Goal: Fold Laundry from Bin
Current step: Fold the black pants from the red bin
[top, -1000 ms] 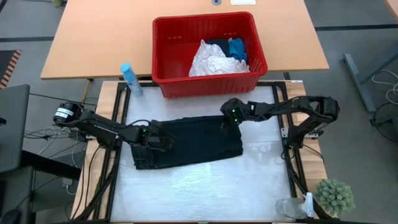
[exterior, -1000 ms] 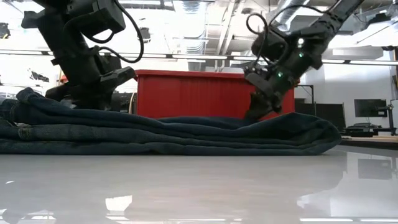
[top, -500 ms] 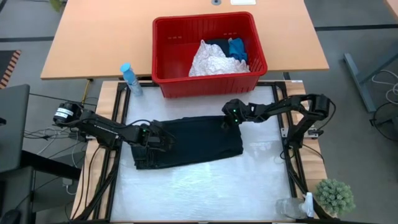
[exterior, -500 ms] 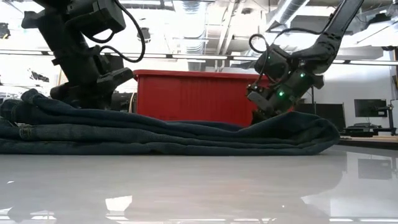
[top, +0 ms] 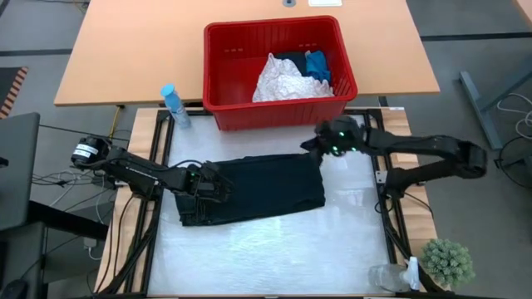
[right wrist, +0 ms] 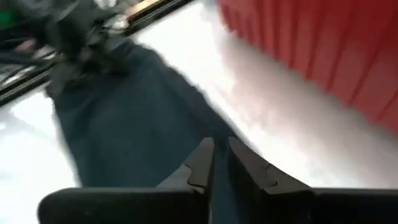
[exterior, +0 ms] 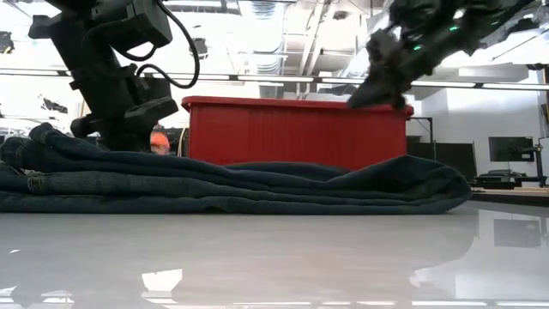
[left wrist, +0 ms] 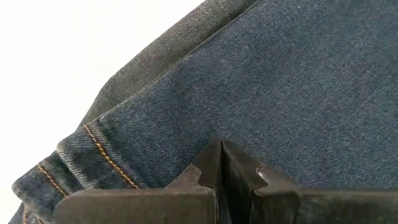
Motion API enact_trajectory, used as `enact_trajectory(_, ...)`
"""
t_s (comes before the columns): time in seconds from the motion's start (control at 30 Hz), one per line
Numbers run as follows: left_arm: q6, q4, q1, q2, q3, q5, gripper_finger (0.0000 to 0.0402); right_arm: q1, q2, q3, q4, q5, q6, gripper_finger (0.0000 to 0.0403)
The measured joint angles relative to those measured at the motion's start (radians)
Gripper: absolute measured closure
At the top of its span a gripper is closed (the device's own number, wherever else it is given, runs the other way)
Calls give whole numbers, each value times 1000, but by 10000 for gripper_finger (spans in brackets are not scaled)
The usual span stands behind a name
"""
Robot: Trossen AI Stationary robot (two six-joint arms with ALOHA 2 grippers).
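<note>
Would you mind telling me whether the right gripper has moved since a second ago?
Yes. The right gripper has lifted off the folded jeans and drawn back toward the red bin, now above the garment's corner nearest it.

Showing no readable text anywhere. Carrying no legible label, brand, number or sign on any surface in these views.

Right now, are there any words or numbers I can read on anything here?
None can be read.
Blue spray bottle: any label is too small to read.
Red bin: plain, no writing shows.
Folded jeans: no tag or label shows.
</note>
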Motion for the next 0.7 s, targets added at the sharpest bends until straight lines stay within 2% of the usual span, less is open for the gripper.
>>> enact_trajectory(0.17,18,-4,0,0,0,-7,399,148,-87,-114,29,40,58,366)
enact_trajectory(0.3,18,-7,0,0,0,-7,399,255,-90,-200,157,87,111,385)
enact_trajectory(0.43,18,-9,0,0,0,-8,399,333,-55,-263,246,178,164,383)
enact_trajectory(0.57,29,-11,0,0,0,-8,399,383,8,-305,304,188,209,368)
enact_trajectory(0.7,29,-15,0,0,0,-8,399,437,93,-313,335,188,216,375)
